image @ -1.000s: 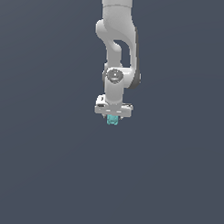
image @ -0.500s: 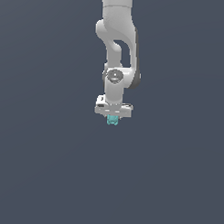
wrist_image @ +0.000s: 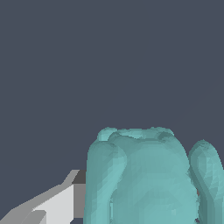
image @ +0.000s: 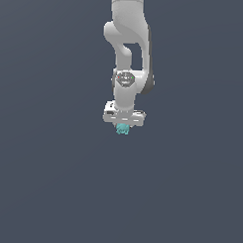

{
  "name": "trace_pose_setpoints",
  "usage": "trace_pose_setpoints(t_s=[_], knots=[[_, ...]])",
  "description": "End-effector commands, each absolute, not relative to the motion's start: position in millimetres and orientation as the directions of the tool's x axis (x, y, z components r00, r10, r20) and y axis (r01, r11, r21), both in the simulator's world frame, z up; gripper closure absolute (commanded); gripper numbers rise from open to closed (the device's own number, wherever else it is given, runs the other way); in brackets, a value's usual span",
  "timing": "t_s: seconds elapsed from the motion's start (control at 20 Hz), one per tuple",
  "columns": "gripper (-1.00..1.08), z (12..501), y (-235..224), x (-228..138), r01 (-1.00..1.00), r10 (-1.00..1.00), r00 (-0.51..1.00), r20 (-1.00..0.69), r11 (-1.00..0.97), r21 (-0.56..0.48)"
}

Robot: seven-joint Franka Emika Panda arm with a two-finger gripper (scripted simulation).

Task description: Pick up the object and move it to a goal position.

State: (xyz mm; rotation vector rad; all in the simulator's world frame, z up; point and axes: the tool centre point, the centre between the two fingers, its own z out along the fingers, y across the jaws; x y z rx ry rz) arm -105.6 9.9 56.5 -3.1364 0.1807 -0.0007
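The object (image: 122,129) is a small teal lumpy block hanging just under the white hand of the arm, near the middle of the exterior view. My gripper (image: 123,127) is shut on it, and the object is much narrower than the hand above. In the wrist view the object (wrist_image: 148,179) fills much of the picture, a rounded teal lump with ridged sides. One white and grey finger (wrist_image: 57,203) presses against its side. The other finger is hidden behind the object.
A plain dark grey-blue surface (image: 52,180) fills the background in both views. No other item shows in either view.
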Motion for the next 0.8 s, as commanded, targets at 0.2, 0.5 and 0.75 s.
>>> trace_pose_setpoints(t_s=[0.2, 0.5, 0.75], knots=[[1.08, 94, 18, -99, -0.115, -0.115, 0.993, 0.001, -0.993, 0.0], [1.08, 146, 29, -90, -0.115, -0.115, 0.993, 0.001, -0.993, 0.0], [1.08, 196, 40, -81, -0.115, -0.115, 0.993, 0.001, -0.993, 0.0]])
